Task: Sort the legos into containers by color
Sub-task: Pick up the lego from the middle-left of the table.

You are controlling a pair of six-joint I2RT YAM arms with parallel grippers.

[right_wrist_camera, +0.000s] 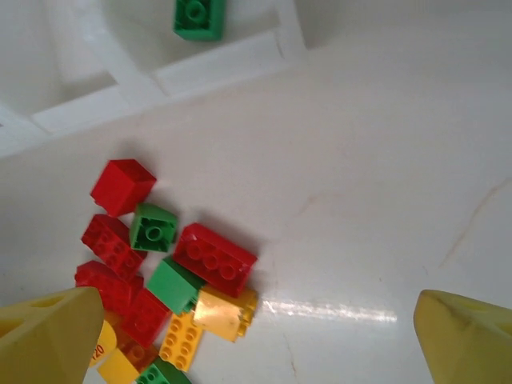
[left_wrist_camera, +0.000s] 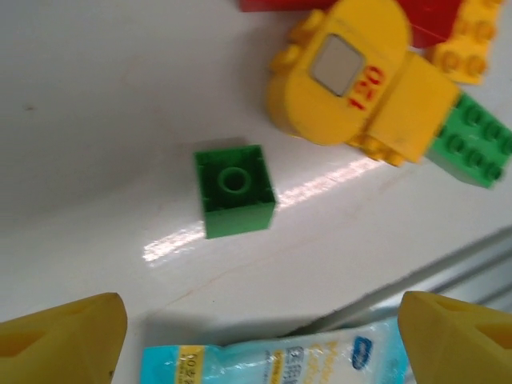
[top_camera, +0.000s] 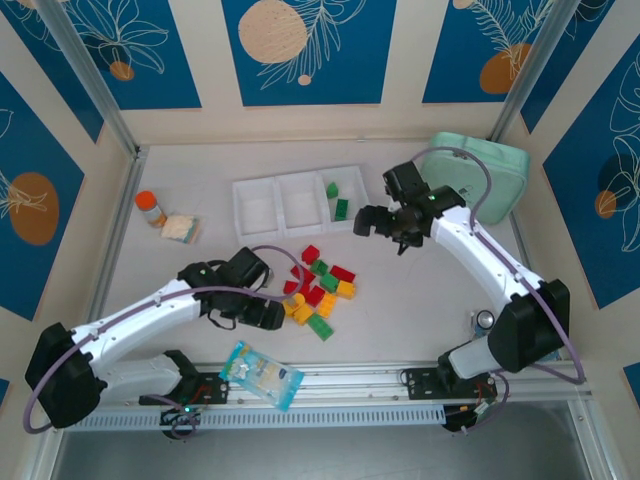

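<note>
Two green bricks (top_camera: 341, 209) in rightmost bin (top_camera: 355, 193); remaining bricks (top_camera: 343, 273) heaped on tabletop (top_camera: 420, 295), pile's near-left edge hidden under left end effector (top_camera: 272, 313), spread, empty. Right end effector (top_camera: 365, 222) spread too, empty, beside bins.

Left gripper (top_camera: 272, 314): arm extended low, at the near-left edge of the legos (top_camera: 318, 293); jaws spread wide, empty. Right gripper (top_camera: 366, 222): arm bent, beyond the legos' far-right side; jaws spread wide, empty.
</note>
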